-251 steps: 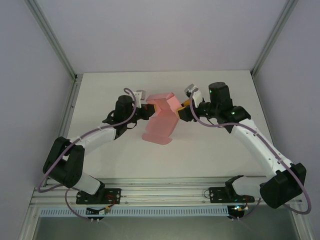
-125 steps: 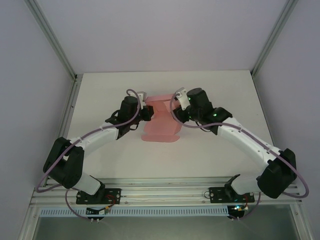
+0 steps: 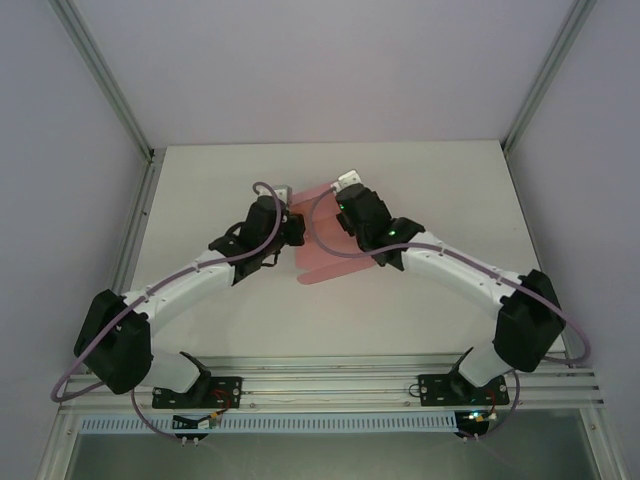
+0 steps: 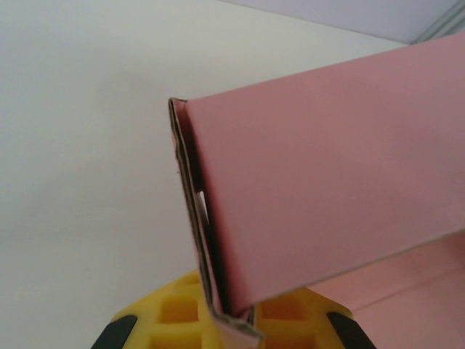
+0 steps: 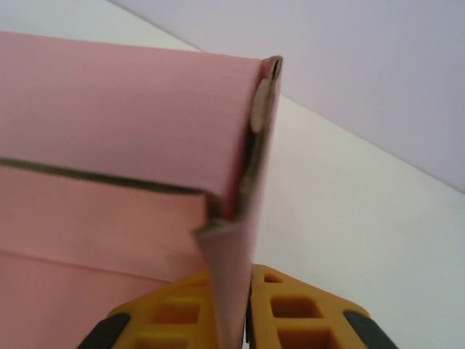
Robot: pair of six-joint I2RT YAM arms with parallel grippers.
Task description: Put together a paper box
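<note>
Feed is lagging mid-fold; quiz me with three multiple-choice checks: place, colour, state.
1. Where is the paper box?
A. By the arm bases
B. Between both wrists, on the far half of the table
C. Against the left wall

2. What colour is the box?
A. Pink
B. White
C. Blue

3. How do the right jaws stand?
A. Wide open, off the card
B. Shut on nothing
C. Shut on the card's edge

Key:
B: the top view shows it between the wrists.
A: the card is pink.
C: the card is pinched between the yellow fingers.
</note>
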